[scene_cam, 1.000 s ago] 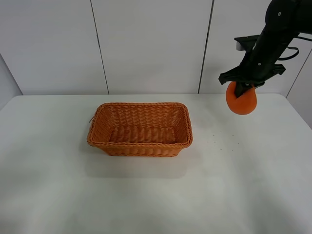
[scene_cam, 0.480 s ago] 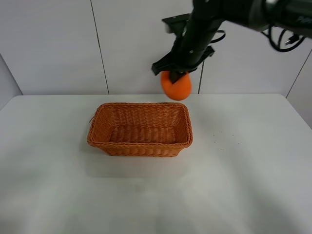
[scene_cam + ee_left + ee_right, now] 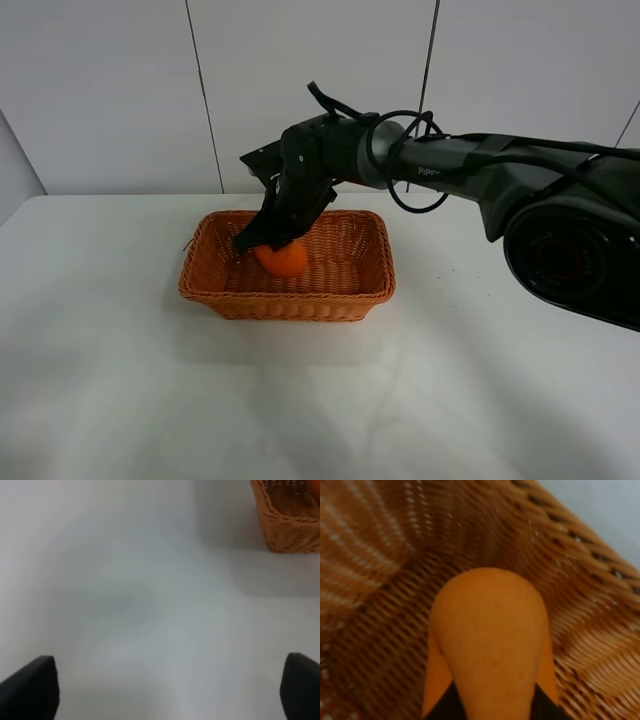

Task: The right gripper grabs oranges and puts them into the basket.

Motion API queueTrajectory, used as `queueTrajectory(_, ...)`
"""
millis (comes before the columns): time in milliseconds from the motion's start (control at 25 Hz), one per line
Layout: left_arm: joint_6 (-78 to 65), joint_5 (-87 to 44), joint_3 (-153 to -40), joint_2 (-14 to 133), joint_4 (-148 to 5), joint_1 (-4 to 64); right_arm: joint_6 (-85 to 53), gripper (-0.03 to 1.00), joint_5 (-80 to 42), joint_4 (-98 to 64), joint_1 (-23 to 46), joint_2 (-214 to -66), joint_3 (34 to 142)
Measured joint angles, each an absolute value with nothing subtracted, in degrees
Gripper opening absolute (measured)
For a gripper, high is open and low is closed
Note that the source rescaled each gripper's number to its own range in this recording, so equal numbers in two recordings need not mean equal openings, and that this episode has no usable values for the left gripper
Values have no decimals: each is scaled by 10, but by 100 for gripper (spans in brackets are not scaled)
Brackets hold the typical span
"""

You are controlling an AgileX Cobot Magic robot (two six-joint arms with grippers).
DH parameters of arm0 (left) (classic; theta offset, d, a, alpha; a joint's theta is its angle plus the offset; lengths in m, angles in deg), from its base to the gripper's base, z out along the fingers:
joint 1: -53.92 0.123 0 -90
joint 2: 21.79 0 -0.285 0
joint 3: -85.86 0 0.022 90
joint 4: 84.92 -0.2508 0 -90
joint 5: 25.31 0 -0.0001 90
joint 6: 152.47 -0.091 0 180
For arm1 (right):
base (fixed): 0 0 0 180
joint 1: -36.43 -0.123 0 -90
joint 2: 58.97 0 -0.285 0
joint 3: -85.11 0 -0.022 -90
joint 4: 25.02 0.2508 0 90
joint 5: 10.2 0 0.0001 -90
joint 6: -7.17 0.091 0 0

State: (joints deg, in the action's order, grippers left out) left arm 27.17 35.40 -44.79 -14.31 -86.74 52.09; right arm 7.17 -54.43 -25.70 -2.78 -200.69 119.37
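From the high camera, the right gripper reaches across into the wicker basket on the white table. It is clamped on the orange, low in the basket's left half. In the left wrist view, the left gripper is spread wide over bare table, with a basket corner nearby. The right wrist view shows the orange pinched between dark fingers against the weave; whether it touches the floor is unclear.

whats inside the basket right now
One orange, gripped by the right tool, hangs low inside the basket. The tool covers its top, and whether it touches the bottom cannot be told.
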Motion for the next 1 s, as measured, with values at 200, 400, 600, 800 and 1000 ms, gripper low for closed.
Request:
queueTrajectory(200, 272, 354, -448, -143, -867, 521, 87, 59, -554, -257, -27, -2009, 1201)
queueTrajectory(400, 272, 354, -448, -143, -867, 521, 91, 83, -603, -257, -26, -2009, 1231)
queueTrajectory(600, 272, 354, -448, -143, -867, 521, 91, 85, -694, -257, -22, -2009, 1320)
queueTrajectory(800, 272, 354, -448, -143, -867, 521, 91, 85, -789, -257, 7, -2005, 1420)
queueTrajectory(1000, 272, 354, -448, -143, -867, 521, 91, 85, -797, -257, 70, -1994, 1438)
